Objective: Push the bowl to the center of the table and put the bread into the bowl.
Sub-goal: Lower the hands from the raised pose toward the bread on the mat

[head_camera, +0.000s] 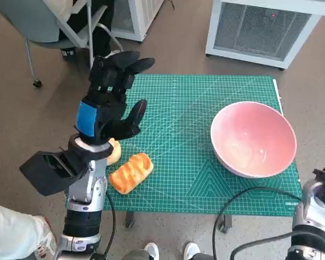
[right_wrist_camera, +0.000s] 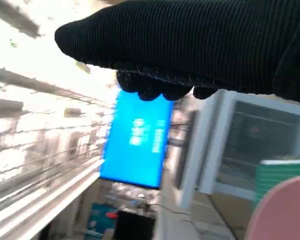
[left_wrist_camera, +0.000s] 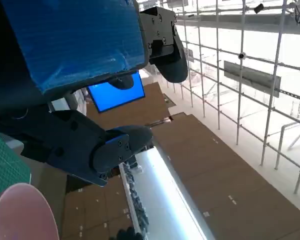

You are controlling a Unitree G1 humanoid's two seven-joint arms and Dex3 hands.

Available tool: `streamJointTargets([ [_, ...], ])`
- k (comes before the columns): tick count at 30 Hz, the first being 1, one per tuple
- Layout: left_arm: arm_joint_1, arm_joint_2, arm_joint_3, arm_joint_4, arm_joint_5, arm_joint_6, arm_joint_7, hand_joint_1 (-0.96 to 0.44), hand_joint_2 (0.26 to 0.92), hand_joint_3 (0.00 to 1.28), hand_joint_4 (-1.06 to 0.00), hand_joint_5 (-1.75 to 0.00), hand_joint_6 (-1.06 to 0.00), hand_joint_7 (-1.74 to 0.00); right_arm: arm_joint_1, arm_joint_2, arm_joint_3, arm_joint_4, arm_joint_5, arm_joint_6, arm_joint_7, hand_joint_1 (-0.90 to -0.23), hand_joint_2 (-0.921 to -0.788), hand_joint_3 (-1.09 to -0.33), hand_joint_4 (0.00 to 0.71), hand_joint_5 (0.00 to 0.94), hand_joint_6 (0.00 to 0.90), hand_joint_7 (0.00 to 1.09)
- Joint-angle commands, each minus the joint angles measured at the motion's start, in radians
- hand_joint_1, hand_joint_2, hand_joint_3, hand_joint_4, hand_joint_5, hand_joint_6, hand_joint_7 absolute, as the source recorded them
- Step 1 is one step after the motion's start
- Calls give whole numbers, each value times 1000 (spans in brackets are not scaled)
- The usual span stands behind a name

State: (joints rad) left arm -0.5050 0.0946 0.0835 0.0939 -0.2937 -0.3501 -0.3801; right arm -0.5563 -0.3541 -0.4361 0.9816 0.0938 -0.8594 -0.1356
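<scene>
The green cutting mat (head_camera: 195, 135) carries the pink bowl (head_camera: 253, 138) at its right edge; push it leftward, low on the wall. Bread loaf (head_camera: 131, 172) lies near the front-left corner. Left hand (head_camera: 109, 105) hovers spread, empty; right hand (right_wrist_camera: 200, 45): grip indeterminable.

Taking the pink bowl (head_camera: 253, 139) as the landmark: it sits toward the right edge of the surface (head_camera: 195, 103), and the green cutting mat (head_camera: 179, 179) lies bare between it and the bread loaf (head_camera: 131, 172), so a wide lane runs across the middle. Mat also shows bare on the bowl's far side. The left robot hand (head_camera: 109, 100), fingers spread and holding nothing, hangs above the mat well left of the bowl, over the bread's far side. The bowl's hollow faces up, unobstructed.
</scene>
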Motion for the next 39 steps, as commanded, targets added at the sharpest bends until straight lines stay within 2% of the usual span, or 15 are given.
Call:
streamJointTargets([
  [1, 11, 12, 7, -21, 7, -4, 6, -237, 694, 805, 1, -923, 1, -1017, -14, -9, 0, 123, 18, 36, 18, -371, -921, -521, 387, 0, 224, 466],
  [9, 15, 22, 13, -28, 15, -3, 14, -234, 691, 804, 1, -933, 1, -1026, -44, 12, 9, 230, 37, 114, 34, -340, -921, -537, 403, 10, 250, 446],
  [14, 19, 31, 17, -35, 14, -2, 16, -238, 688, 803, 1, -939, 1, -1031, -55, 39, 30, 263, 20, 157, 25, -336, -921, -539, 419, 16, 254, 447],
  [18, 22, 35, 19, -45, 12, 3, 18, -242, 687, 800, 1, -943, 1, -1035, -66, 57, 51, 284, 8, 192, 23, -363, -921, -548, 435, 21, 259, 453],
  [22, 29, 40, 21, -58, 13, 9, 21, -249, 687, 795, 1, -945, 1, -1037, -82, 86, 51, 295, 33, 223, 65, -354, -921, -554, 442, 22, 255, 455],
  [29, 45, 49, 22, -77, 20, 10, 31, -262, 689, 783, 1, -948, 1, -1040, -114, 132, 39, 309, 54, 265, 110, -315, -921, -569, 423, 8, 235, 457],
  [39, 74, 68, 30, -116, 31, 25, 54, -254, 695, 765, 1, -955, 1, -1040, -164, 178, 50, 322, 46, 308, 119, -296, -921, -565, 428, 8, 230, 486],
])
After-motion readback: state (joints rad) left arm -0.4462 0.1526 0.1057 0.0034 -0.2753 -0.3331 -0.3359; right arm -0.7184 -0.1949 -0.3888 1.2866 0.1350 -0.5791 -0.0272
